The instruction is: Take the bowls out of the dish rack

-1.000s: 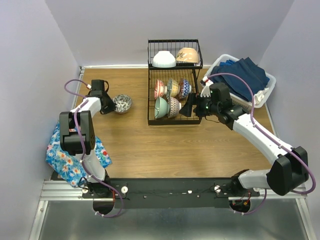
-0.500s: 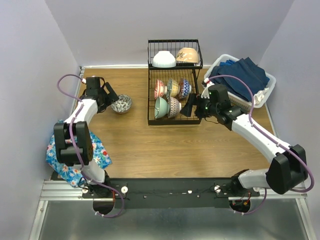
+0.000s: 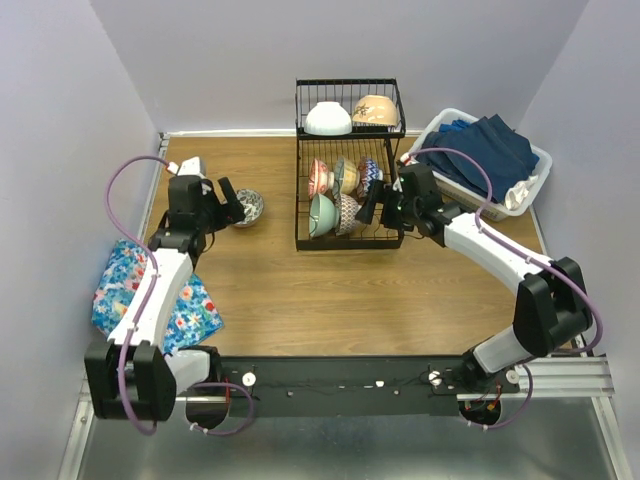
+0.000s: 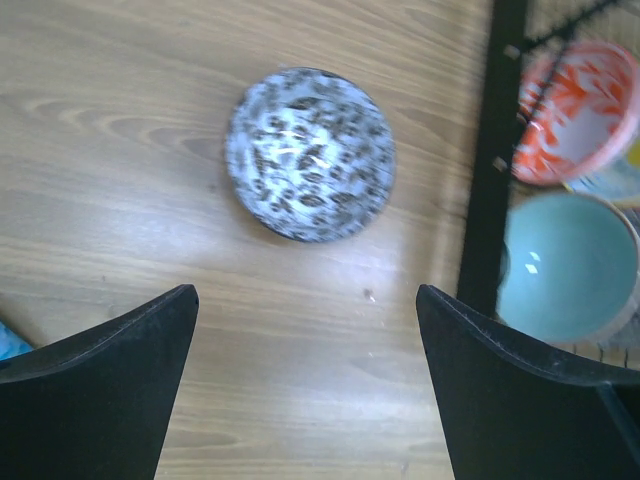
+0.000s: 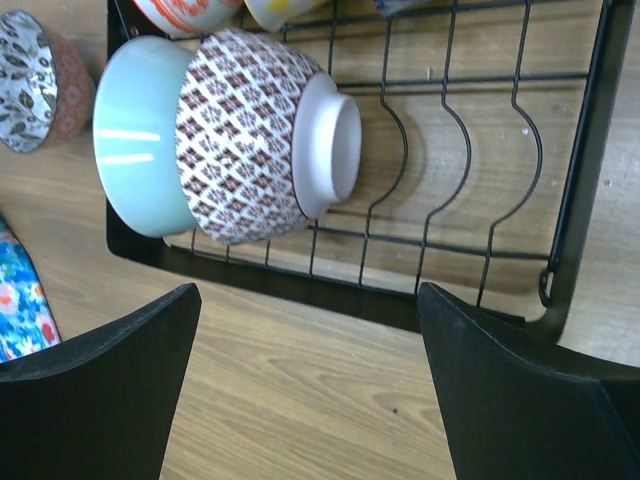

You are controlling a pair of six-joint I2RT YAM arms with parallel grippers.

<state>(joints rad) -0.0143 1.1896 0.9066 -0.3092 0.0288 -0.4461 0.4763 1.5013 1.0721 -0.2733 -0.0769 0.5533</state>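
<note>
A floral cloth (image 3: 150,300) lies at the left edge of the surface (image 3: 320,300). The left claw (image 4: 305,390) stands wide and holds nothing. A speckled bowl (image 4: 310,153) sits upright on the wood just ahead of it, apart from the fingers and near the left side of the rack (image 3: 350,246). Five bowls stand on edge in the lower tray, the mint bowl (image 5: 135,135) touching the diamond bowl (image 5: 240,135) at the front. A white bowl (image 3: 328,118) and a beige bowl (image 3: 375,110) sit on the upper shelf. The right claw (image 5: 310,390), also wide, hovers at the tray's right front and grips nothing. A basket (image 3: 535,160) of blue cloths is at far right.
</note>
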